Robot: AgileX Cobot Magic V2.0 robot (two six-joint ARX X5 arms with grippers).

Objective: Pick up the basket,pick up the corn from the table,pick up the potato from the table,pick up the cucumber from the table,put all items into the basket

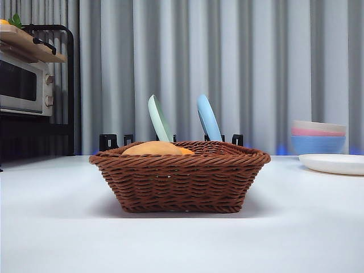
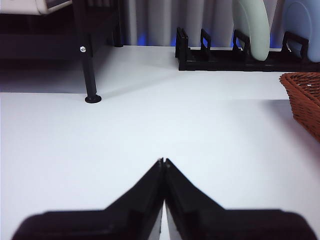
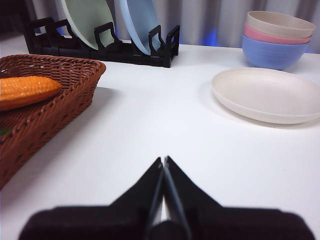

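Basket [image 1: 180, 176] of brown wicker sits at the centre of the front view, resting on the white tabletop [image 1: 57, 227], wide and shallow with flared sides and a braided rim. Above its rim at centre left a smooth tan mound shows, the potato [image 1: 152, 149], with a sliver of orange just beside it on the right, the corn [image 1: 186, 151]. In the right wrist view the corn [image 3: 27, 90] lies inside the basket [image 3: 55, 107] at the left of the frame, knobbly and orange-yellow. A speck of green shows at the far left edge inside the basket; what it is cannot be told.

Behind the basket in the front view, a black dish rack [image 1: 108, 142] holds a pale green plate [image 1: 159, 118] and a pale blue plate [image 1: 208, 118], both standing tilted. At the right edge lies a flat cream plate [image 1: 335, 164], and behind it a stack of bowls [image 1: 318, 137], blue under pink under beige. At the upper left stands a microwave [image 1: 23, 85] on a black stand.

Left pincer [image 2: 163, 161] hovers over bare tabletop at the bottom centre of its own view, jaws pressed together and holding nothing; the basket's corner shows at the right edge. Right pincer [image 3: 163, 160] is likewise closed tight and empty, over bare tabletop between the basket and the cream plate.
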